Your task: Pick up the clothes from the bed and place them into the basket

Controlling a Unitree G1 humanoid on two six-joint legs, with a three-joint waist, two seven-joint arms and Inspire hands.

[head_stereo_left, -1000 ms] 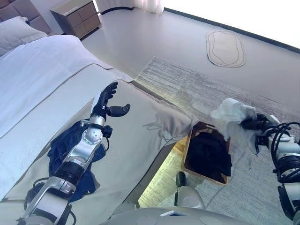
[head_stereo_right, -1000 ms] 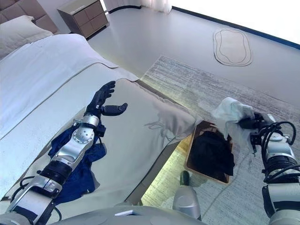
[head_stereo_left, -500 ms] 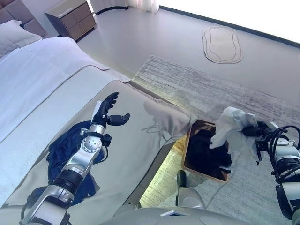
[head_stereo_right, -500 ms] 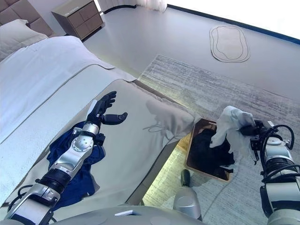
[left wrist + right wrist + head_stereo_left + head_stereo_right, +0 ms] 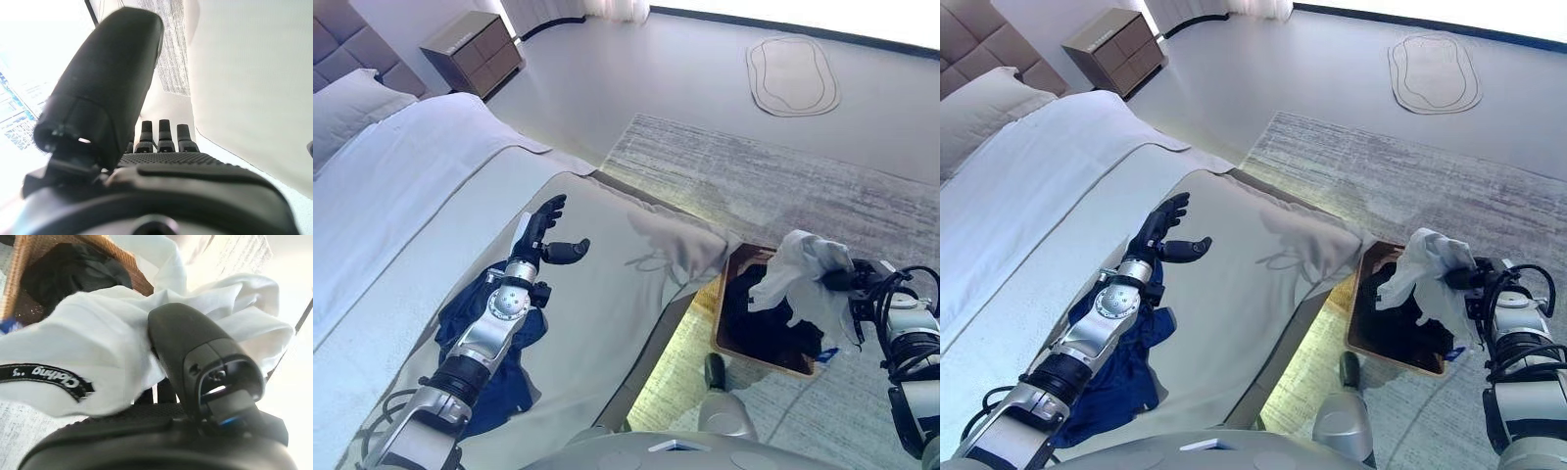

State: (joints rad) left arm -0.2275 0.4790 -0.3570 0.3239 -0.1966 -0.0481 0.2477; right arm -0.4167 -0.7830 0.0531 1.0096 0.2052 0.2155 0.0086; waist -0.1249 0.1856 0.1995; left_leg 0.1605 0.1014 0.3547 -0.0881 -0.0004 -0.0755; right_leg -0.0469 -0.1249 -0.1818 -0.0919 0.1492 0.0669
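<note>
My right hand (image 5: 858,282) is shut on a white garment (image 5: 798,279), which hangs over the right part of the wicker basket (image 5: 729,348) on the floor beside the bed. The right wrist view shows the same white garment (image 5: 88,347) draped across the thumb, with the basket (image 5: 29,254) and dark clothes (image 5: 73,274) beneath. Dark clothes (image 5: 1400,323) lie inside the basket. A navy blue garment (image 5: 499,372) lies crumpled on the beige bed cover (image 5: 607,294), under my left forearm. My left hand (image 5: 545,235) hovers open above the cover, past the navy garment.
The bed (image 5: 401,196) fills the left side, with white sheet and pillow (image 5: 352,108). A nightstand (image 5: 470,49) stands at the far wall. A grey rug (image 5: 783,186) lies under the basket, and a small oval mat (image 5: 793,73) lies farther off.
My right hand has lowered the white garment closer over the basket. The camera has shifted, so the whole scene sits differently. The left hand stays open above the cover.
</note>
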